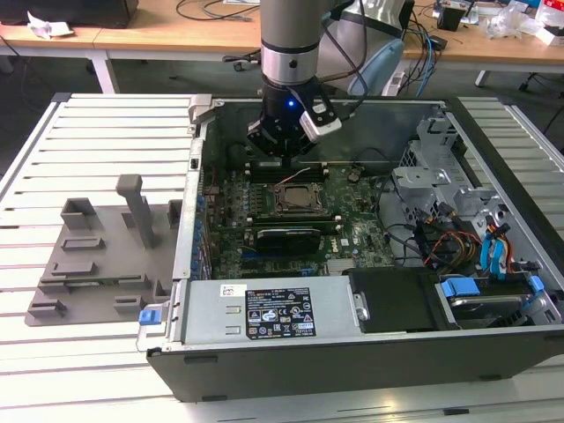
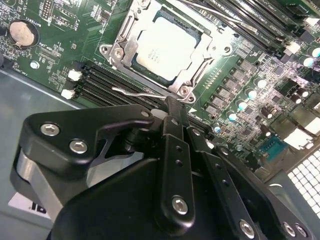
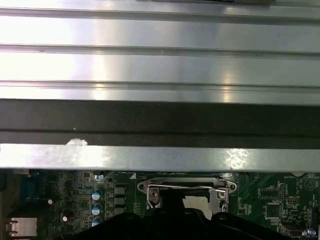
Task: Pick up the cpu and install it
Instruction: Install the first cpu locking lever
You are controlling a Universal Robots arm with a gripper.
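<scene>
The cpu (image 2: 162,51) lies flat inside the black socket frame (image 2: 125,47) on the green motherboard, silver-grey top facing up; in the exterior view the cpu (image 1: 295,196) sits mid-board in the open computer case. My gripper (image 2: 174,106) hovers just beside the socket, its black fingers (image 2: 172,150) pressed together with nothing between them. Its tip is close to the thin wire lever (image 2: 135,92) along the socket's edge. In the exterior view the gripper (image 1: 280,157) hangs over the board just behind the socket. The first wrist view shows the socket frame (image 3: 187,186) with the lever across it.
A grey plastic tray (image 1: 97,264) with upright posts lies on the slatted table at the exterior view's left. A silver power supply (image 1: 264,308) fills the case front. Drive cage (image 1: 441,185) and cables (image 1: 458,242) crowd the right. Memory slots (image 2: 100,80) flank the socket.
</scene>
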